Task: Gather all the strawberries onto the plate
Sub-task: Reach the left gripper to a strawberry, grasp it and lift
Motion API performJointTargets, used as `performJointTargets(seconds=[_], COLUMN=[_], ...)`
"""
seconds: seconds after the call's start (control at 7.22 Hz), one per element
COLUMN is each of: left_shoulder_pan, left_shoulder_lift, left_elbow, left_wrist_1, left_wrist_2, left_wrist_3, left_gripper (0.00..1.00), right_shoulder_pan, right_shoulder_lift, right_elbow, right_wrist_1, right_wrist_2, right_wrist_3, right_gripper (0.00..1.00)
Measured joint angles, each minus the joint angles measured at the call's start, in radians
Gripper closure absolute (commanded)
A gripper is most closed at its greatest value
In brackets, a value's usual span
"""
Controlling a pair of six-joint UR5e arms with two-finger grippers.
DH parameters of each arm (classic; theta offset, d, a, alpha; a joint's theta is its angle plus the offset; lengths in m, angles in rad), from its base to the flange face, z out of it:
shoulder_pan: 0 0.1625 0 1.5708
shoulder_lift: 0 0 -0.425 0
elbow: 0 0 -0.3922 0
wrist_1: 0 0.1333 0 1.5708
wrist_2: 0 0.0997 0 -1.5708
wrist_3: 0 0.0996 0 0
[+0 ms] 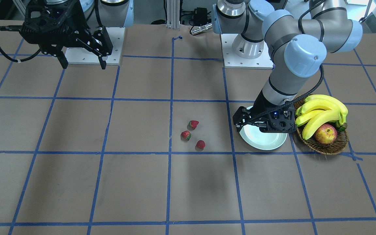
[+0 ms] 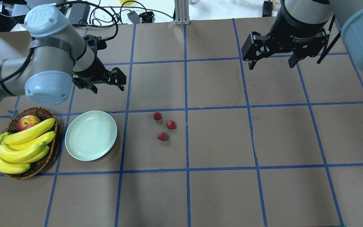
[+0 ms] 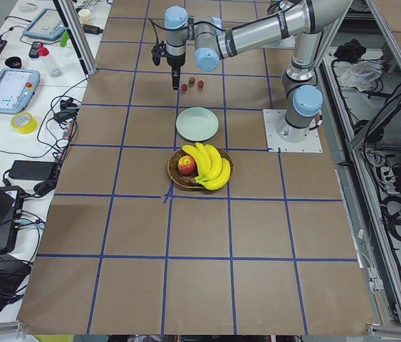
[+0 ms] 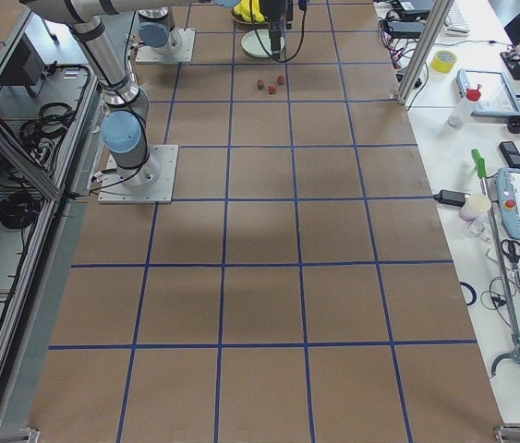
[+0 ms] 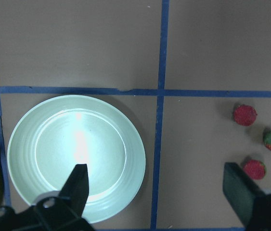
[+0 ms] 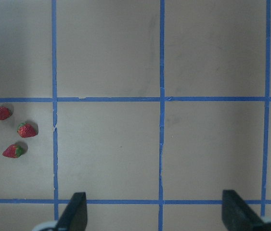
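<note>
Three strawberries lie loose on the brown table: one (image 2: 157,115), one (image 2: 171,125) and one (image 2: 163,136). They also show in the front view (image 1: 193,124) and in the left wrist view (image 5: 245,115). The pale mint plate (image 2: 90,135) lies empty to their left, beside the basket. My left gripper (image 2: 107,84) is open and empty, hovering above the table just behind the plate. My right gripper (image 2: 271,61) is open and empty, high over the table's right half, far from the berries.
A brown wicker basket (image 2: 41,164) with a bunch of bananas (image 2: 20,146) and a red-yellow apple (image 2: 28,122) stands left of the plate. Blue tape lines grid the table. The arm bases (image 1: 246,58) stand at the robot's edge.
</note>
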Motion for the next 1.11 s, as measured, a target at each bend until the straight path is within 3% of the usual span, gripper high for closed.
performJointTargets(seconds=[0.55, 1.11], left_shoulder_pan=[-0.134, -0.167], left_shoulder_lift=[-0.128, -0.209], left_elbow=[-0.013, -0.044], left_wrist_1=[0.128, 0.167], left_wrist_2=[-0.014, -0.018], left_wrist_3=[-0.112, -0.126], left_gripper=[0.0, 0.0], right_shoulder_pan=[0.002, 0.0], right_shoulder_lift=[0.002, 0.002], right_elbow=[0.014, 0.018], right_wrist_1=[0.0, 0.001], right_wrist_2=[0.011, 0.0], right_wrist_3=[-0.028, -0.032], right_gripper=[0.0, 0.0])
